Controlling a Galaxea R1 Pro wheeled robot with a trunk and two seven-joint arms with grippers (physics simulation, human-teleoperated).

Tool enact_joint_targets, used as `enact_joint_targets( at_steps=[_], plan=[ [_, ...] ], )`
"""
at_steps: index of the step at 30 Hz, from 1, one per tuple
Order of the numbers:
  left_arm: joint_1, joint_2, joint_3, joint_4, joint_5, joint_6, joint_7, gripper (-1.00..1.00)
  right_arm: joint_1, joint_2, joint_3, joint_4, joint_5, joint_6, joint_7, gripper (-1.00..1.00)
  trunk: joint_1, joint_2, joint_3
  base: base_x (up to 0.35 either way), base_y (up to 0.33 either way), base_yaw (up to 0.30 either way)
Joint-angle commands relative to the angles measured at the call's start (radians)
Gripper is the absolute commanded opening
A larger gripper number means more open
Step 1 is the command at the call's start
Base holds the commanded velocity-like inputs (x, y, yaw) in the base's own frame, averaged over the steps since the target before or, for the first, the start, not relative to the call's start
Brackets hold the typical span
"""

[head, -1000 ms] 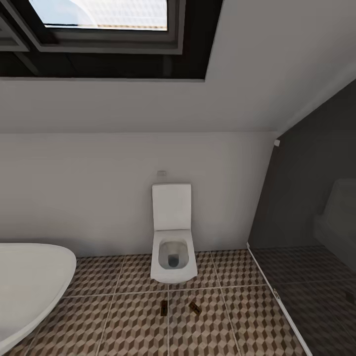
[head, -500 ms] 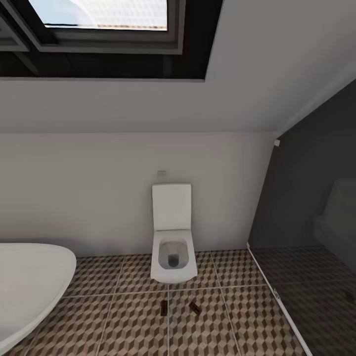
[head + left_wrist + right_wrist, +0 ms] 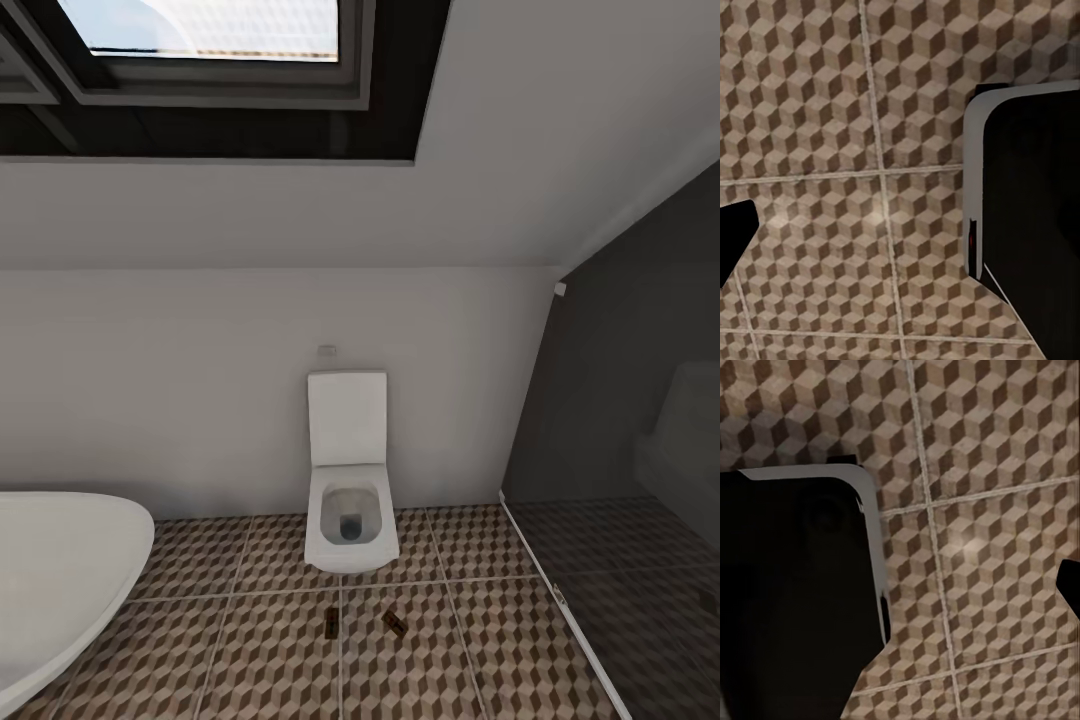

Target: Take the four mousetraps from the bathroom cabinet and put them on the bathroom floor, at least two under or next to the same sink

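Two small flat dark brown wooden mousetraps (image 3: 332,622) (image 3: 395,623) lie on the brown, beige and white cube-patterned bathroom floor tiles (image 3: 270,660), just in front of the white wall-hung toilet (image 3: 348,500) and near each other but apart. A white oval bathtub (image 3: 60,570) sits to their left. My wrist cameras look down at bare tiles (image 3: 855,150) (image 3: 982,472) beside my dark base; whether my grippers are spread or pressed together, I cannot tell, nor how far the traps lie from them.

Looking down at the bathroom floor (image 3: 832,112), tiled in a brown, beige and white cube pattern with pale grout lines crossing it. A large black block with a pale grey edge (image 3: 1035,210) covers one side. A small black shape (image 3: 731,240) pokes in from the opposite edge.
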Motion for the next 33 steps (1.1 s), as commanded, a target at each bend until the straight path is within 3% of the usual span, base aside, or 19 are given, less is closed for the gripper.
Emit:
enact_joint_targets(
  at_steps=[1, 19, 33],
  plan=[
    [-0.002, -0.002, -0.008, 0.004, 0.007, -0.007, 0.001, 1.00, 0.000, -0.001, 0.009, 0.000, -0.009, -0.002, -0.003, 1.00, 0.001, -0.002, -0.002, 0.000, 0.000, 0.000],
    [-0.002, -0.027, -0.009, 0.002, 0.005, -0.002, 0.000, 1.00, 0.001, -0.010, 0.010, -0.003, -0.010, 0.000, -0.008, 1.00, 0.001, -0.002, -0.002, 0.000, 0.000, 0.000],
    [-0.002, -0.029, -0.009, 0.000, 0.004, -0.005, -0.003, 1.00, 0.001, -0.009, 0.011, -0.005, -0.008, -0.001, -0.008, 1.00, 0.001, -0.002, -0.002, 0.000, 0.000, 0.000]
  ],
)
